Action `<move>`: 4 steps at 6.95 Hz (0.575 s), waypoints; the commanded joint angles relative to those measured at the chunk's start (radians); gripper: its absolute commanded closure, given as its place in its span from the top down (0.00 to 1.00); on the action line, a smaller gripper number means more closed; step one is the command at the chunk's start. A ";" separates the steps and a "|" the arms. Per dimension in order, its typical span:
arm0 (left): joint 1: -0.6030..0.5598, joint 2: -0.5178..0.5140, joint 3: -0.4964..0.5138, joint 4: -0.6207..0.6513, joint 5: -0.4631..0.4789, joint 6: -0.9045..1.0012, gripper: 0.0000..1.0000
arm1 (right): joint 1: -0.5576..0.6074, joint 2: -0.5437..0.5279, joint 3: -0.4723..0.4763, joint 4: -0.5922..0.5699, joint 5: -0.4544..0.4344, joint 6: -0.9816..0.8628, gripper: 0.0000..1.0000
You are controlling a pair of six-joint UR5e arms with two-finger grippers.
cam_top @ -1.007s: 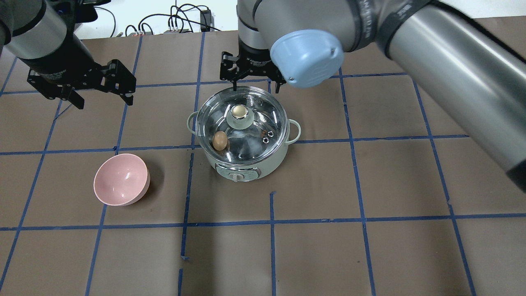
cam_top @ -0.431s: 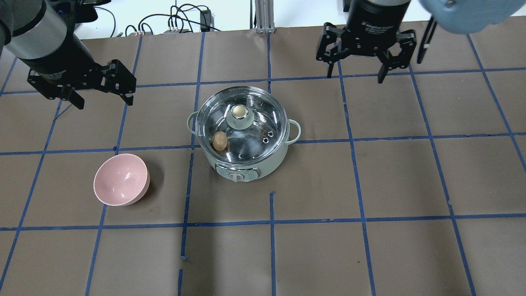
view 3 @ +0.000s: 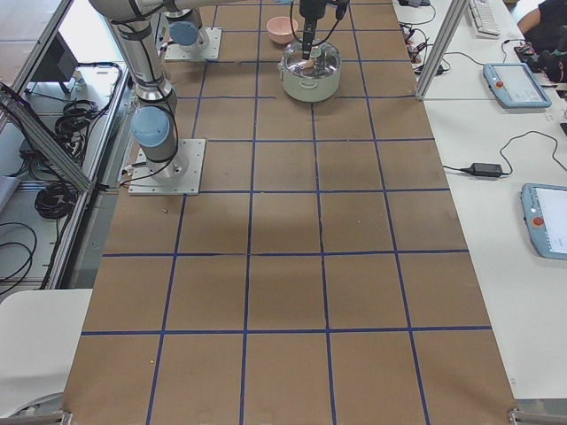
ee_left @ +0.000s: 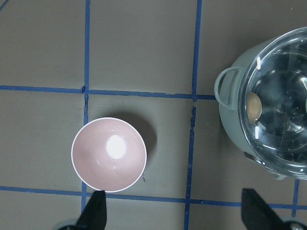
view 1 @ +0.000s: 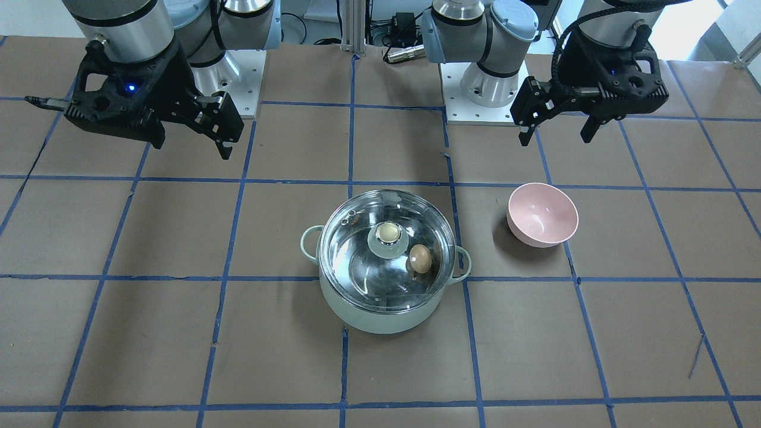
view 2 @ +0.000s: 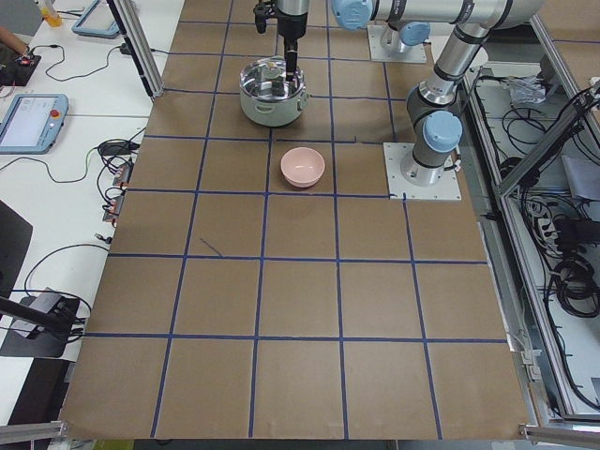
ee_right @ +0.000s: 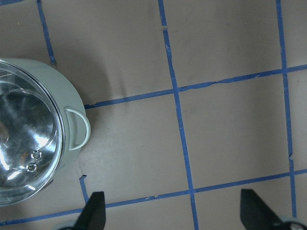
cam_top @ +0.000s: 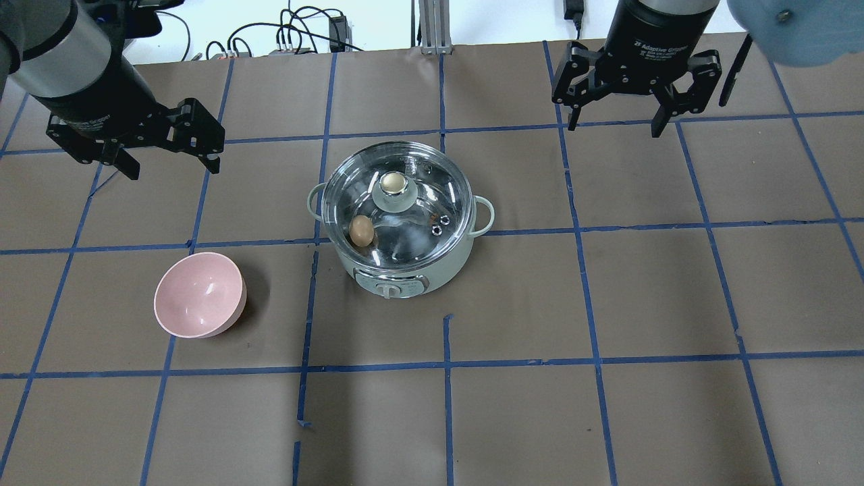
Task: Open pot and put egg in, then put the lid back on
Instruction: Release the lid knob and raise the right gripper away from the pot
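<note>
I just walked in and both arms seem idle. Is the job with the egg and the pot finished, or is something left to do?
It looks finished. Done: the egg appears to lie inside the pot, seen through the glass lid, which sits closed on the pot's rim. In hand: nothing; the left gripper and the right gripper both hover open and empty, away from the pot. Left: nothing that I can see.

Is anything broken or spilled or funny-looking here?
Nothing stands out. The lid sits level on the pot, the egg seen through the glass looks whole, and the pink bowl stands upright with nothing spilled.
</note>
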 commanded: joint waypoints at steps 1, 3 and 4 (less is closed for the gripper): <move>0.000 0.000 0.000 0.000 -0.002 -0.002 1.00 | 0.002 -0.001 0.012 -0.023 0.005 -0.007 1.00; 0.000 0.000 0.000 0.000 -0.002 -0.002 1.00 | 0.005 0.004 0.012 -0.024 0.010 -0.002 1.00; 0.000 0.000 0.000 0.000 -0.003 -0.002 1.00 | 0.003 0.005 0.012 -0.024 0.010 -0.004 1.00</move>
